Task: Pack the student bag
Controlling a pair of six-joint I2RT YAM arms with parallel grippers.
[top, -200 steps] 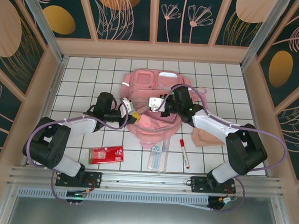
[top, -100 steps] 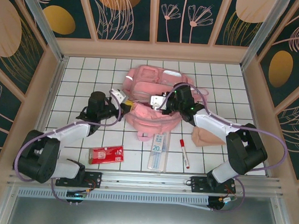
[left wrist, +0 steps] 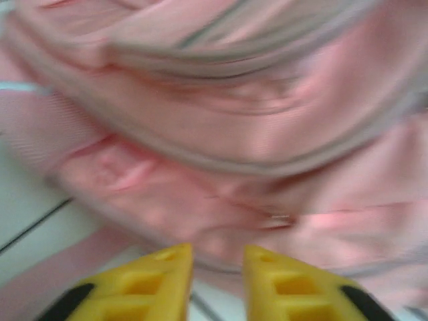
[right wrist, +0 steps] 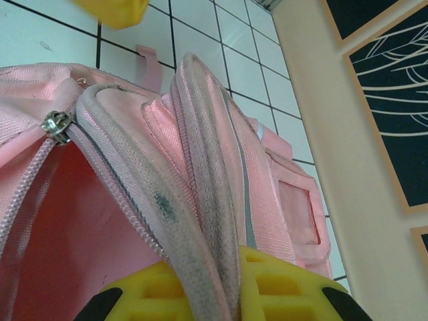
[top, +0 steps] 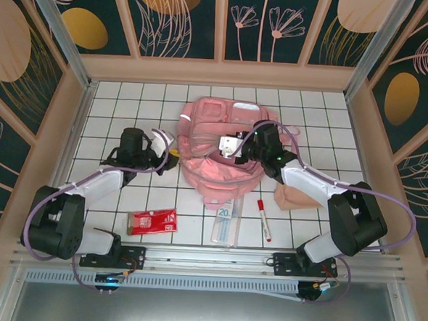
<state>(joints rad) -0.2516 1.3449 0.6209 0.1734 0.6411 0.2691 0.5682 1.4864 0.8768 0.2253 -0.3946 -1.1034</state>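
Pink student bag in right end effector

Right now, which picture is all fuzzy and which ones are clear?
Left wrist view: fuzzy, with the pink backpack smeared and the yellow fingers soft. Right wrist view: sharp, with the zipper pull and zip teeth crisp. Top external view: clear and evenly lit, with clean lines on the tiled table.

A white tiled floor with dark grid lines is boxed in by pale wooden framing. The back wall at 12 o'clock, the left wall at 9 o'clock and the right wall at 3 o'clock are dark teal panels with gold ovals and pink line-drawn plants. A grey metal rail runs along 6 o'clock, in soft, even light.
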